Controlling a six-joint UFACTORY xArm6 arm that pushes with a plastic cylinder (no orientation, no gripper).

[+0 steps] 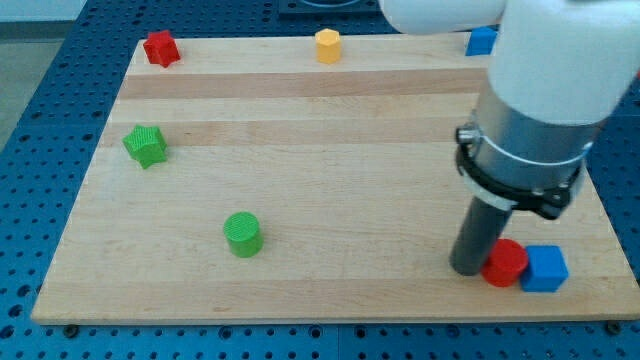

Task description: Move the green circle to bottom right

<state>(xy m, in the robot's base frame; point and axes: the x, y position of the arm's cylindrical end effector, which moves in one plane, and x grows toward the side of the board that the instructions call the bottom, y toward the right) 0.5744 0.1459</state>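
Observation:
The green circle (242, 234), a short green cylinder, stands on the wooden board (330, 190) at the lower left of the middle. My tip (467, 270) is far to its right, near the board's bottom right corner. The tip sits just left of a red cylinder (505, 263), touching or nearly touching it. A blue cube (545, 268) is right of the red cylinder, against it.
A green star-shaped block (146, 146) lies at the left edge. A red star-shaped block (160, 48) is at the top left. An orange hexagon block (328, 45) is at the top middle. A blue block (482, 41) is at the top right, partly hidden by the arm.

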